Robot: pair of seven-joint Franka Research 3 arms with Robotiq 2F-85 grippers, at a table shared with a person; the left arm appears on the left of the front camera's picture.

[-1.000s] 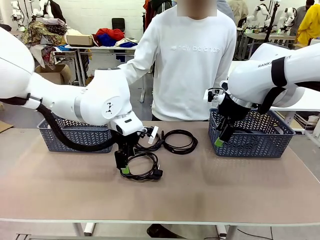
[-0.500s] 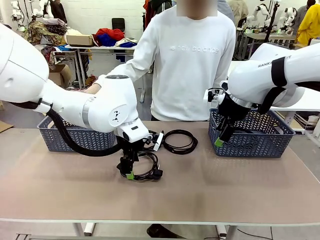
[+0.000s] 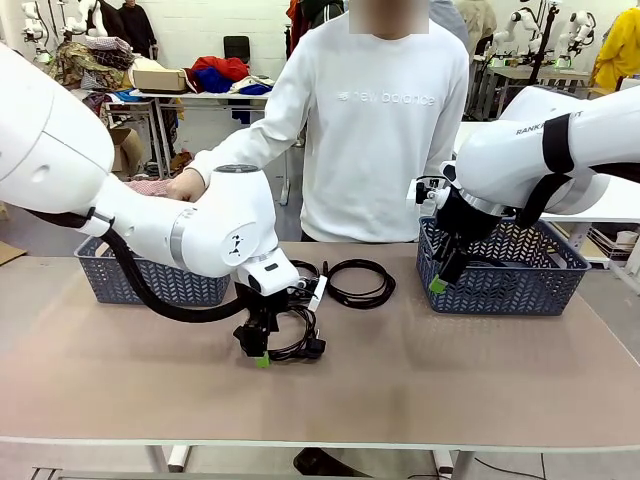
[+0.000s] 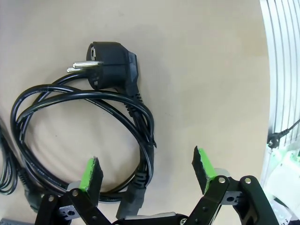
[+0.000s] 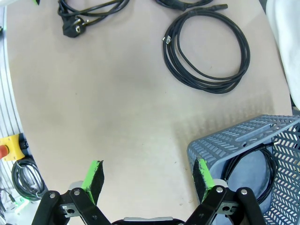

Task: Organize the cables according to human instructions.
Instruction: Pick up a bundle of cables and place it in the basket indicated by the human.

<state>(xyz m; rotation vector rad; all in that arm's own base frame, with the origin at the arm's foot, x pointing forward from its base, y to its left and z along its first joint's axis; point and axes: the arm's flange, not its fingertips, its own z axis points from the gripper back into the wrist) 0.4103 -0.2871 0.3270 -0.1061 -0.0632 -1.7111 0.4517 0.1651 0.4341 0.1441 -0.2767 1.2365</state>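
Observation:
On the table near its middle lies a coiled black cable (image 3: 312,348) with a plug. My left gripper (image 3: 258,352) hangs open low over its left side. In the left wrist view the coil (image 4: 84,93) lies just ahead, its plug (image 4: 112,65) at the far end, and one side of the loop runs between my open fingers (image 4: 89,172). Farther back lies a second cable (image 3: 385,290), seen as a ring (image 5: 245,51) in the right wrist view. My right gripper (image 3: 440,282) stands open at the front left corner of the right basket (image 3: 500,295), which holds a cable (image 5: 248,159).
A grey basket (image 3: 150,280) stands at the left behind my left arm, and the person's hand (image 3: 185,185) is above it. The person stands at the far side. Part of another cable (image 5: 187,3) lies by the ring. Bare table stretches in front.
My left arm has lowered its gripper to just above the near cable's left side. The right arm has not moved.

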